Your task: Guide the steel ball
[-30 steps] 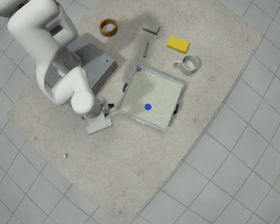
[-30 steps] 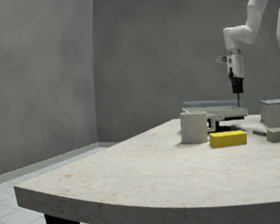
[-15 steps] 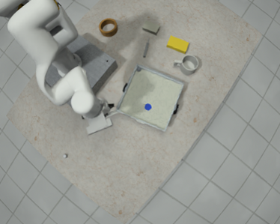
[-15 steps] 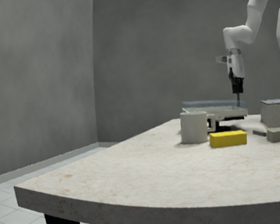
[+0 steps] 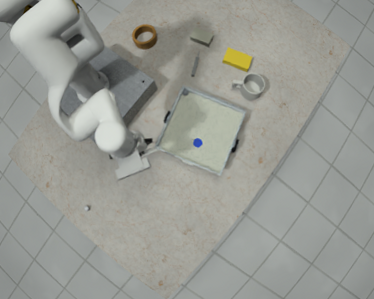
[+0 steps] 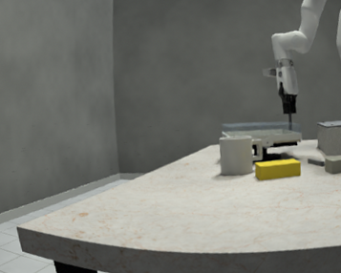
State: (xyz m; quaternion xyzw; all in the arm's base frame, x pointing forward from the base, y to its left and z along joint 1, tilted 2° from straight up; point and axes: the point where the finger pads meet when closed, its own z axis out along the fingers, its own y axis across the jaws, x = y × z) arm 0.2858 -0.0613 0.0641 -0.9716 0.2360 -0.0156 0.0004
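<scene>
I have the gripper (image 5: 150, 146) clamped on the upright handle by the plate (image 5: 201, 133) corner, ball (image 5: 185, 92) in far corner; next I tilt toward the spot (image 5: 197, 143).

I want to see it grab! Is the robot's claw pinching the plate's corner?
No. The gripper is shut on the upright handle by the plate's corner nearest the arm.

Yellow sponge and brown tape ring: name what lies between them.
Top view: a grey block and a thin grey rod lie between the sponge and ring.
</scene>
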